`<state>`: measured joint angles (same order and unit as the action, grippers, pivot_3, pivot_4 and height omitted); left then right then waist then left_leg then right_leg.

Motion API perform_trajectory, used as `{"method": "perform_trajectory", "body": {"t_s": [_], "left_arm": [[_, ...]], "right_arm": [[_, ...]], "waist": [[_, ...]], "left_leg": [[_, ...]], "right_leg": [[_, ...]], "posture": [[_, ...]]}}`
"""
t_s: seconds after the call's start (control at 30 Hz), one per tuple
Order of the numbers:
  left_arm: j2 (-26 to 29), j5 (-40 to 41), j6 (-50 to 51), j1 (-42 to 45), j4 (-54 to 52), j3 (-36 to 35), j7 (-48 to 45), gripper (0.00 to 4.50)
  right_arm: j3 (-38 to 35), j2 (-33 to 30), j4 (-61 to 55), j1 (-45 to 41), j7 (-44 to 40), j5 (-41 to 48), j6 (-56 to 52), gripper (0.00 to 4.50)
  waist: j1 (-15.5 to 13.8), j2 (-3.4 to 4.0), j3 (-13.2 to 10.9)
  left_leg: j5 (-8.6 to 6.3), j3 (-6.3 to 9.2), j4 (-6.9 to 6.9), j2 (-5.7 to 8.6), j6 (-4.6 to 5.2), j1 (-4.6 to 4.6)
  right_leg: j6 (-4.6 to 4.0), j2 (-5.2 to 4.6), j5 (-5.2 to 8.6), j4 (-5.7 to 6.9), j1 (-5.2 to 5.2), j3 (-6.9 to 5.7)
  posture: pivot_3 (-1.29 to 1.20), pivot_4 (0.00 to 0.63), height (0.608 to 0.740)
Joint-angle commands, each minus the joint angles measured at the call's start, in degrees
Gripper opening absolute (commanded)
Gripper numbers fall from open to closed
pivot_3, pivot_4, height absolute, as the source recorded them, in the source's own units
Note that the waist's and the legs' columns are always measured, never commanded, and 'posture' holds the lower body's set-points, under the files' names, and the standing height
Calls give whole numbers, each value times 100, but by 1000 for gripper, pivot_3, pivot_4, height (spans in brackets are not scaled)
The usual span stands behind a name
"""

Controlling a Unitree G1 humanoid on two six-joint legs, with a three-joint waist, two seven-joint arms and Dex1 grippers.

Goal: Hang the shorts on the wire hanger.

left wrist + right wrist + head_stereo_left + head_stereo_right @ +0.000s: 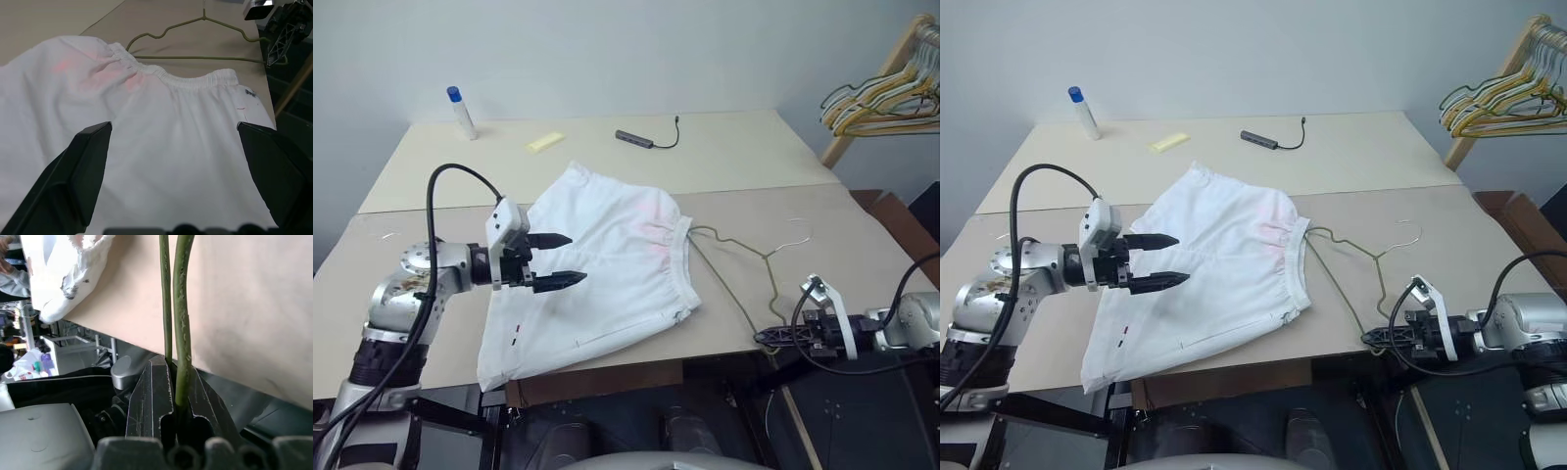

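Left eye view: right claw (766,338) pinches the wire hanger (744,284) at the table edge (724,352) (left claw (566,259) gapes, empty).

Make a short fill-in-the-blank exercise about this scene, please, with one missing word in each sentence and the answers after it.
1. The right gripper is shut on the wire ____ at the table's front edge.
2. The left gripper, hovering over the shorts, has its fingers ____.
3. The colour of the shorts is ____.
4. The bottle at the far side of the table has a ____ cap.

Missing words: hanger; open; white; blue
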<state>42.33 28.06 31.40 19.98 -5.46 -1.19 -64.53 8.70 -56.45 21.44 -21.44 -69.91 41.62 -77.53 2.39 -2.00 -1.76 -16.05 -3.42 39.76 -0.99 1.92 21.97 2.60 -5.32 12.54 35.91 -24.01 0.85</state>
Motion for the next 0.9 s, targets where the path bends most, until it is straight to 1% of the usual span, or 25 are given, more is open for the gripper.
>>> {"method": "perform_trajectory", "body": {"t_s": [0.03, 0.13, 0.3, 0.43, 0.53, 0.7, 0.77, 0.9], "left_arm": [[16, 123, 31, 2, -250, -169, 99, 4463], [0, 146, 21, -67, -325, -153, 161, 4463], [6, 175, 14, -79, -350, -136, 218, 4463], [24, 170, -13, -82, -333, -144, 260, 4463], [16, 171, -25, -113, -335, -150, 292, 4463], [-18, 170, -28, -333, -494, -120, 390, 4463], [-22, 187, -8, -397, -574, -119, 426, 4463], [20, 232, 54, -442, -647, -135, 439, 4463]], "right_arm": [[7, -12, 275, -238, -231, -180, 194, 0], [164, 4, 346, -336, -471, -324, 343, 0], [614, 72, 322, -518, -855, -589, 499, 0], [969, 103, 536, -778, -1251, -849, 688, 0], [1209, 204, 933, -1024, -1568, -1097, 958, 0], [1509, 532, 1963, -1600, -2156, -1597, 1516, 0], [1689, 643, 2302, -1767, -2248, -1727, 1788, 0], [2070, 833, 2861, -2117, -2259, -1714, 2236, 0]], "waist": [[-5, 0, 0], [-9, 0, 0], [-7, 1, 1], [-10, 2, 1], [-24, 2, 1], [-34, 2, 1], [-38, 3, 2], [-86, 3, 2]], "left_leg": [[0, 0, 0, 0, 0, 0], [0, 0, 0, 0, 0, 0], [0, 0, 1, 1, 0, -1], [0, 0, 1, 1, 0, -2], [0, 0, 2, 2, 0, -2], [0, 0, 2, 3, -1, -1], [1, 0, 3, 3, -1, -2], [1, 1, 3, 4, -2, -1]], "right_leg": [[0, 0, 0, 0, 1, -1], [0, 0, 0, 0, 0, -1], [0, 0, 0, 1, 1, 0], [0, 0, 0, 4, 0, 0], [0, 0, 0, 4, 1, -1], [-1, -1, 0, 5, -1, -1], [-1, -1, -1, 7, -1, -1], [-2, -2, -1, 8, -1, -2]], "posture": [[-27, 0, 740], [-22, 0, 740], [-13, 0, 740], [-2, 0, 740], [6, 0, 740], [29, 0, 740], [33, 0, 740], [56, 0, 740]]}}
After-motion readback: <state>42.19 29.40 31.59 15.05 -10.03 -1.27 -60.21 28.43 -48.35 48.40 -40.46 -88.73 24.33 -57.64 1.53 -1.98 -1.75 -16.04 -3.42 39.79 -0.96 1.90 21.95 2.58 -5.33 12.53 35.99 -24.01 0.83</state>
